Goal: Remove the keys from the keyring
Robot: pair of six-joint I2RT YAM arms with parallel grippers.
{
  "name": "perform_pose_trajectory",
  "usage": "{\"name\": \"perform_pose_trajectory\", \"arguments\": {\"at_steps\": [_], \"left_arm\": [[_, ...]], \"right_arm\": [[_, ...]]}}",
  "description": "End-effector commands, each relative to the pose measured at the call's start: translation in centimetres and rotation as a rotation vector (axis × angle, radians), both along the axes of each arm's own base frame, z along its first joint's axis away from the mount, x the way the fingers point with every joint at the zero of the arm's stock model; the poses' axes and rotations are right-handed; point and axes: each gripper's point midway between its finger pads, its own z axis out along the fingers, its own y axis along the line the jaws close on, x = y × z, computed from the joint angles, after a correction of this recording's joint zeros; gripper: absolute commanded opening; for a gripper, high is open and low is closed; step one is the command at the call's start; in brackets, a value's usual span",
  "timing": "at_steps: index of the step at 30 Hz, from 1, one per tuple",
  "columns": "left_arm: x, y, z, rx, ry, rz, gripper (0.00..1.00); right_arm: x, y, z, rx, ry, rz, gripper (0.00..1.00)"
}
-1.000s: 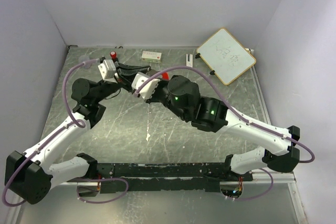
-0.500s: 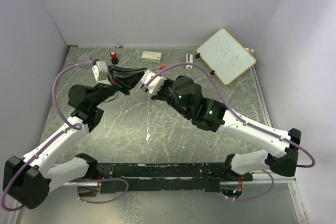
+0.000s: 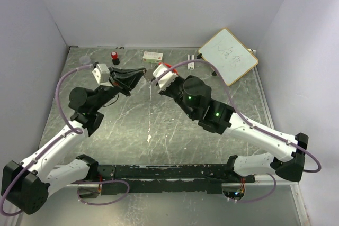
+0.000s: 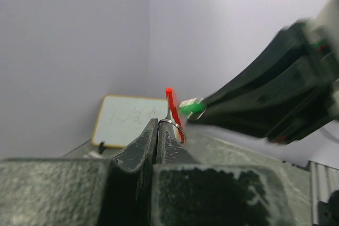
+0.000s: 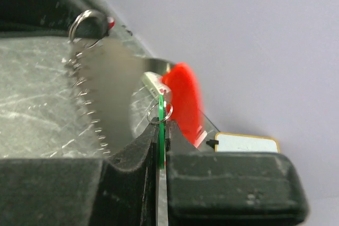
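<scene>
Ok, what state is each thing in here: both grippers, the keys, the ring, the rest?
left gripper: shut on the keyring.
right gripper: shut on the green key.
red key: at the keyring, in neither gripper.
whiteboard: written on, untouched.
bottle: upright, red cap on.

Plain pale walls (image 3: 159,3) around a grey worktop (image 3: 132,130).
Three lavender-white walls enclose the scuffed, streaked worktop; light falls soft and even, and a black rail (image 3: 159,172) runs along its near edge.
</scene>
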Motion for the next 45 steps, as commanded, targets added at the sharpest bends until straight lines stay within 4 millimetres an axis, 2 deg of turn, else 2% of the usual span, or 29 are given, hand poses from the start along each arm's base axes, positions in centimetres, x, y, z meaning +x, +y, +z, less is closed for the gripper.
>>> {"name": "perform_pose_trajectory", "arguments": {"at_steps": [1,6,10,14,16,22,28,30,39,43,45], "left_arm": [[3.6,1.2,-3.8,0.078,0.090,0.180,0.07],[6.2,1.7,-8.6,0.186,0.224,0.275,0.07],[7.2,1.3,-12.6,0.235,0.332,0.279,0.07],[8.2,0.5,-17.3,0.274,0.418,0.261,0.07],[8.8,0.2,-19.0,0.302,0.440,0.264,0.07],[11.0,-0.7,-22.9,0.368,0.505,0.263,0.07],[12.4,-0.7,-26.2,0.397,0.566,0.259,0.07],[13.3,-0.5,-27.1,0.409,0.586,0.258,0.07],[19.0,-0.1,-34.1,0.514,0.819,0.219,0.08],[20.8,0.3,-37.1,0.577,0.946,0.215,0.18],[21.3,0.6,-38.0,0.621,0.986,0.231,0.23]], "right_arm": [[0.5,-2.8,3.6,0.167,-0.040,-0.125,0.00],[1.9,-4.6,4.0,0.235,-0.030,-0.286,0.00],[3.8,-5.4,2.4,0.274,0.008,-0.379,0.00],[5.9,-5.3,-1.0,0.289,0.087,-0.413,0.00],[6.7,-5.0,-2.7,0.293,0.121,-0.408,0.00],[9.9,-5.8,-9.1,0.240,0.249,-0.488,0.00],[11.7,-7.4,-14.4,0.268,0.400,-0.504,0.00],[12.0,-7.8,-15.9,0.266,0.437,-0.511,0.00],[13.1,-7.7,-21.4,0.217,0.558,-0.521,0.00],[13.9,-8.1,-23.7,0.203,0.606,-0.539,0.00],[14.2,-8.2,-24.6,0.201,0.623,-0.544,0.00]]}}
